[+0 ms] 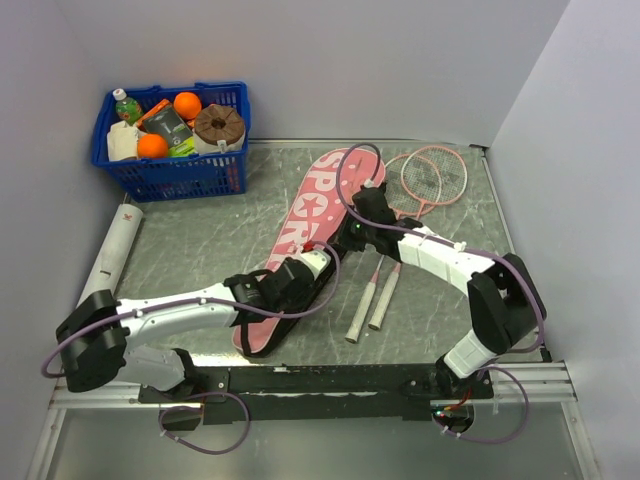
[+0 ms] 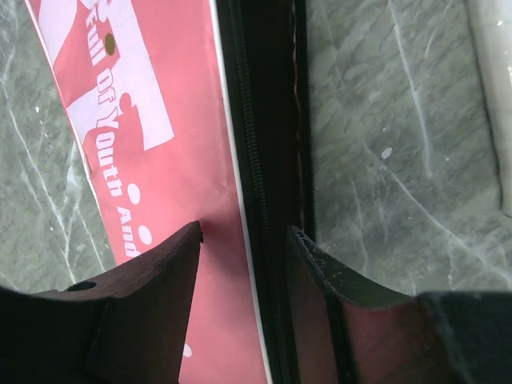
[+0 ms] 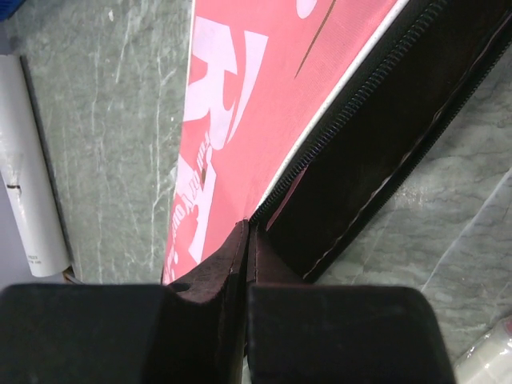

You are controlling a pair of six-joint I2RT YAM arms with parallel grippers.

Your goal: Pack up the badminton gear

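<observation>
flat and diagonal at the middle of the surface: the pink case, likely light, soft and floppy, so best taken by its firmer black edge or the zipper there, not the slick printed face. straddling that edge near the narrow end, the left gripper, fingers apart, clamped on nothing. pressed together at the zipper further up, the right gripper; cannot tell if pinching a pull tab. just beside the case, two rackets, thin, probably easily bent. well apart at far left, the white tube.
</observation>
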